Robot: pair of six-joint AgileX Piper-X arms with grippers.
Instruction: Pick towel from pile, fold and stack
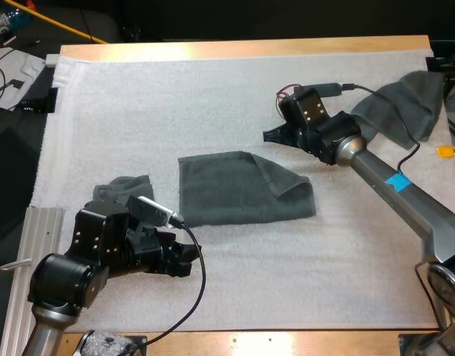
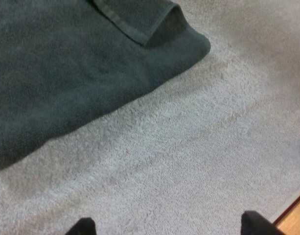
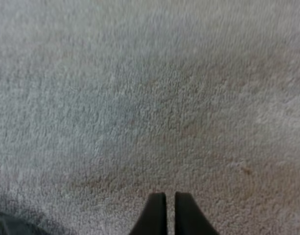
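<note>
Towel (image 1: 242, 189) mid-frame, between released left gripper (image 1: 185, 260) at lower left and clenched, empty right gripper (image 1: 269, 136) above.

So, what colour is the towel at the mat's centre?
Plain dark grey-green towel; the high view shows it best.

No words, labels, brand names, numbers or signs can be read anywhere in the scene.
</note>
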